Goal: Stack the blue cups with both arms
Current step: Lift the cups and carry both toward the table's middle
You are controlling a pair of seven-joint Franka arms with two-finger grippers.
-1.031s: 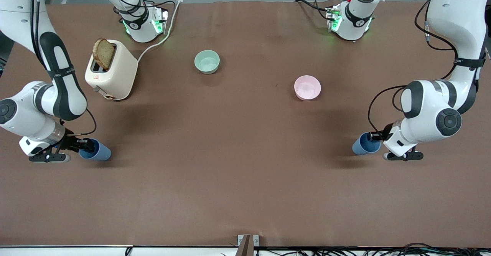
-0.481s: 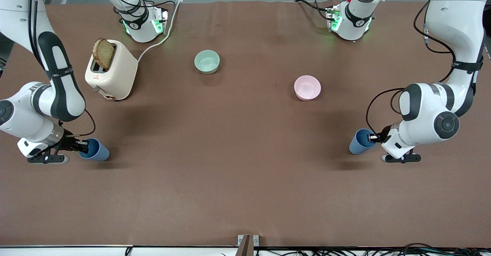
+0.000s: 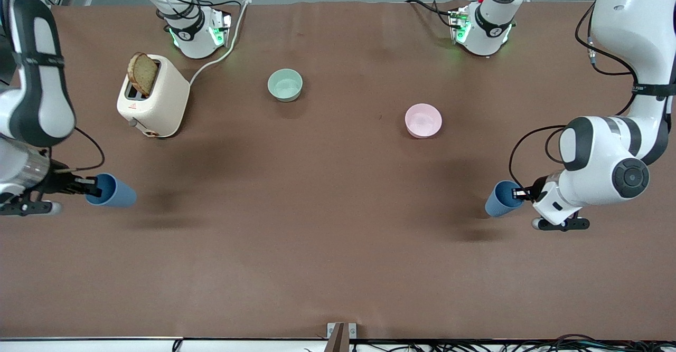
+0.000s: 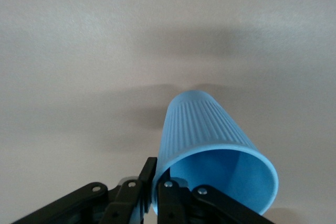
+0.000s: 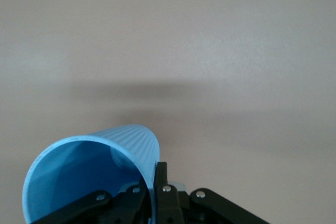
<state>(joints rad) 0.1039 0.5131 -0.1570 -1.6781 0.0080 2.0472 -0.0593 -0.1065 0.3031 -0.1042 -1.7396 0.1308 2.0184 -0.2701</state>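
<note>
Two blue cups are each held by the rim and tilted on their sides above the table. My right gripper (image 3: 91, 188) at the right arm's end is shut on one blue cup (image 3: 113, 191), its rim wall pinched between the fingers in the right wrist view (image 5: 155, 182), where the cup (image 5: 100, 166) opens toward the camera. My left gripper (image 3: 519, 193) at the left arm's end is shut on the other blue cup (image 3: 500, 200). In the left wrist view (image 4: 156, 184) one finger is inside that cup (image 4: 210, 140) and one outside.
A cream toaster (image 3: 153, 97) with a slice of bread stands near the right arm's base. A mint-green bowl (image 3: 285, 84) and a pink bowl (image 3: 423, 120) sit farther from the front camera, mid-table. The brown table (image 3: 327, 225) lies between the cups.
The right gripper has lifted its cup and carried it toward the right arm's end of the table. The left gripper has shifted slightly with its cup, still gripped.
</note>
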